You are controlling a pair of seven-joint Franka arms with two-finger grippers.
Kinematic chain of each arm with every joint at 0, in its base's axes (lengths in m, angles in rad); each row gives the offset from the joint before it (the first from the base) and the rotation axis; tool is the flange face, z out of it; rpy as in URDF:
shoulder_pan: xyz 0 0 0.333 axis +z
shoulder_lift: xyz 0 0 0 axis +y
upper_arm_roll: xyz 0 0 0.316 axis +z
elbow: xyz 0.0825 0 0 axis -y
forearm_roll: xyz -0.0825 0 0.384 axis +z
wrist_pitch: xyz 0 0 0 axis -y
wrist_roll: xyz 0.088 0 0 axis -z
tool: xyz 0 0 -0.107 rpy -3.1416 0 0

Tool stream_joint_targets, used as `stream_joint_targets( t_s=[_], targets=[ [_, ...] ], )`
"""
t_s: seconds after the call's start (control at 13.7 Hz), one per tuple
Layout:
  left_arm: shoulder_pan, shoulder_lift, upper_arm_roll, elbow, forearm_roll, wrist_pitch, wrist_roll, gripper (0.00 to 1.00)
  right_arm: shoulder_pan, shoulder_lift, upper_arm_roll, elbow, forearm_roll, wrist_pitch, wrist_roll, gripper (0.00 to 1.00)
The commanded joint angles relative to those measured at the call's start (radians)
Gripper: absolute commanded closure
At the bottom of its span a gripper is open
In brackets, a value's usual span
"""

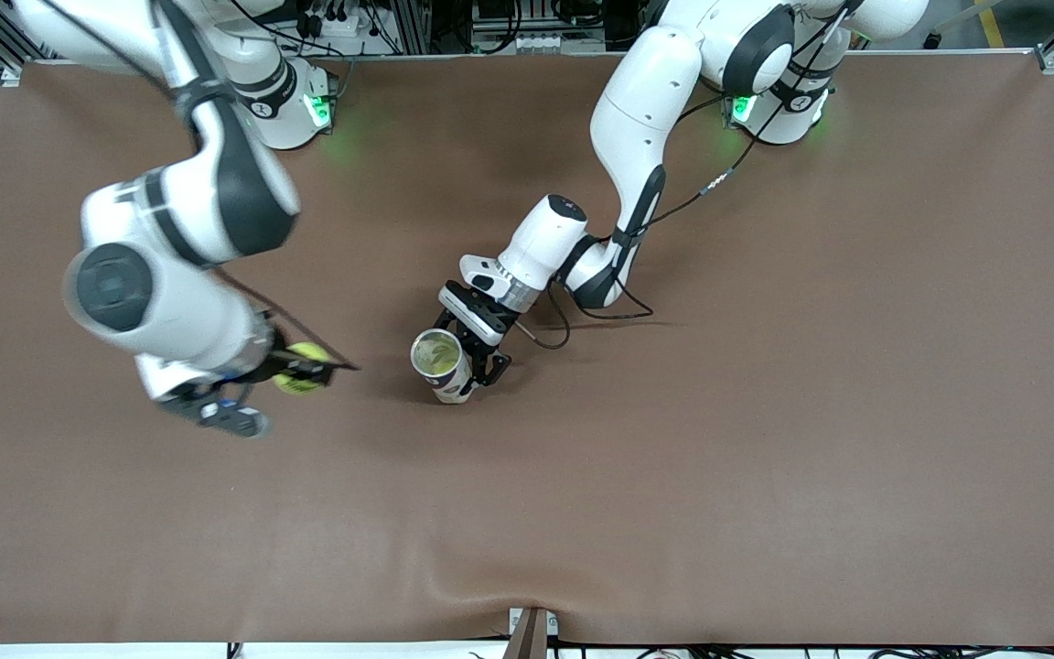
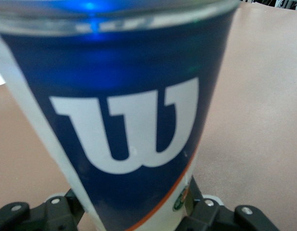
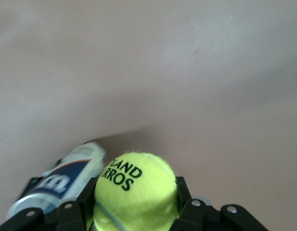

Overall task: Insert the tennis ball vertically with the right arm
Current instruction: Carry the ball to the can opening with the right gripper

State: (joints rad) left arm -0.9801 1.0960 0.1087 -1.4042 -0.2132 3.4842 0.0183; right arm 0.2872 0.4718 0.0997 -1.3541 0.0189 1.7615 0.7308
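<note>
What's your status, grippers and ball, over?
Right gripper shut on tennis ball, above the table beside the can. Left gripper grips can, mouth open. Nothing between.

Brown table (image 1: 765, 412), 1 open can (image 1: 443, 364) standing upright on it

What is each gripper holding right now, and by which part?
The right gripper holds the tennis ball by its sides. The left gripper grips the upright ball can around its lower body, open end up.
</note>
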Motion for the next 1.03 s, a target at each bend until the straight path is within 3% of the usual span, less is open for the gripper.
stream_joint_targets(
  t_s=[0.0,0.29,0.88,0.95],
  targets=[
    [-0.012,0.010,0.016,0.018,-0.011,-0.008,0.003,0.19,0.078,0.018,-0.014,0.039,0.015,0.021,0.142,1.00],
    [-0.012,0.010,0.016,0.018,-0.011,-0.008,0.003,0.18,0.173,0.053,-0.015,0.041,0.009,0.125,0.300,1.00],
    [-0.012,0.010,0.016,0.018,-0.012,-0.008,0.003,0.18,0.190,0.088,-0.015,0.030,-0.040,0.142,0.311,1.00],
    [-0.012,0.010,0.016,0.018,-0.012,-0.008,0.003,0.18,0.190,0.090,-0.015,0.032,-0.040,0.144,0.312,0.95]
  ],
)
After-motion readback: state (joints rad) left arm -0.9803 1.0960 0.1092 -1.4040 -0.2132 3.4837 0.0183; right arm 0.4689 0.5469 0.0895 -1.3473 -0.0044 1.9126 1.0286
